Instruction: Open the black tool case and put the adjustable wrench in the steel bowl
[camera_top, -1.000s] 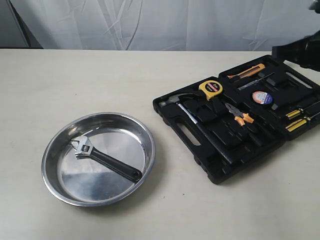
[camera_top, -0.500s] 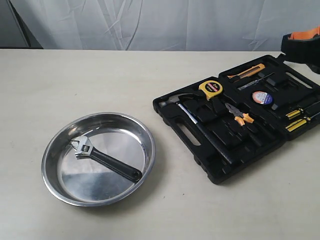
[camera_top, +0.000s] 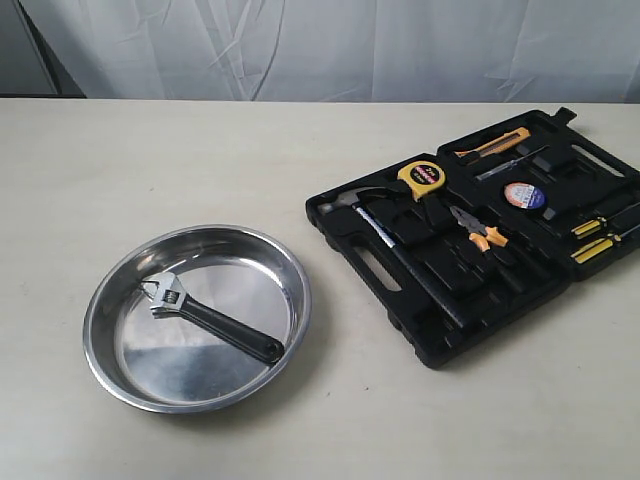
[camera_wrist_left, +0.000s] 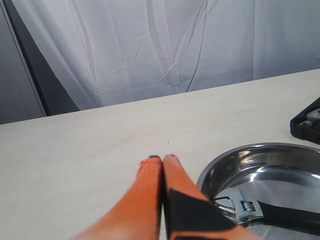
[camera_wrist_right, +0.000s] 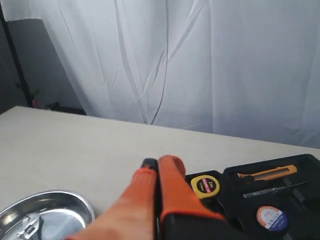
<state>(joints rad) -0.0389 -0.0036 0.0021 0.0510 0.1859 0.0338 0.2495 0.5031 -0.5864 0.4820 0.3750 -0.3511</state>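
Note:
The black tool case (camera_top: 480, 240) lies open on the right of the table, its recesses holding tools. In the steel bowl (camera_top: 197, 316) at the lower left lies the adjustable wrench (camera_top: 210, 315), silver head to the left and black handle to the right. Neither arm shows in the exterior view. My left gripper (camera_wrist_left: 161, 159) is shut and empty, raised beside the steel bowl (camera_wrist_left: 265, 165), where the adjustable wrench (camera_wrist_left: 250, 210) shows. My right gripper (camera_wrist_right: 157, 162) is shut and empty too, above the table next to the black tool case (camera_wrist_right: 280, 200). A bit of the steel bowl (camera_wrist_right: 45, 210) shows there.
Inside the case sit a black-handled hammer (camera_top: 395, 245), a yellow tape measure (camera_top: 421, 177), orange-handled pliers (camera_top: 478, 231), a roll of tape (camera_top: 525, 195), an orange knife (camera_top: 492, 144) and yellow-banded screwdrivers (camera_top: 600, 235). A white curtain hangs behind the table.
The right arm, seen over the case's far right corner in the earlier frames, has drawn back out of the exterior view. The wrench, bowl and case have not moved.

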